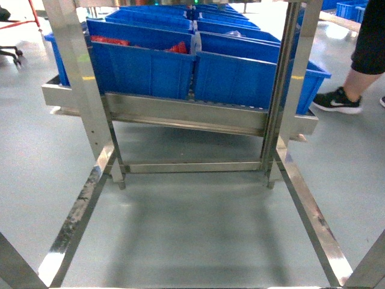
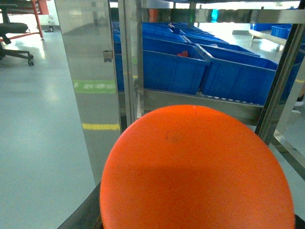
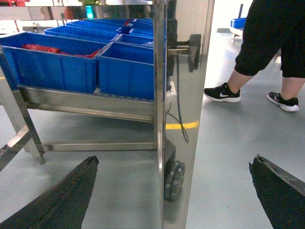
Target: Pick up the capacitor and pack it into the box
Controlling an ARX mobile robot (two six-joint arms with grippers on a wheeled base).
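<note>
You will not find the box in any of the three views, so its place cannot be told from here. Nearest to your work are the blue bins (image 1: 141, 63), hard moulded plastic with straight walls and thick rims, standing in rows on a tilted shelf of the steel rack (image 1: 180, 114). One left-hand bin holds crumpled red pieces (image 3: 40, 48), too small to tell what they are. The rack is brushed stainless metal with flat angle posts and a low cross-rail, and its long base rails (image 1: 72, 220) lie scuffed on the floor. Your right claw (image 3: 174, 191) stands wide apart and holds nothing, its dark rough-edged fingers (image 3: 62, 195) at either lower corner of the right wrist view. Between them rises a mirror-bright post (image 3: 183, 114) with a small ribbed wheel (image 3: 172, 180) at its foot. The capacitor, a smooth matte orange disc (image 2: 198, 171), fills the lower left wrist view and hides most of your left claw, which is closed on it. The floor (image 1: 198, 223) is glossy grey-green, and yellow bands cross the steel posts. A person in black trainers (image 3: 222, 93) stands to the right, and an office chair (image 2: 16, 40) sits far left.
</note>
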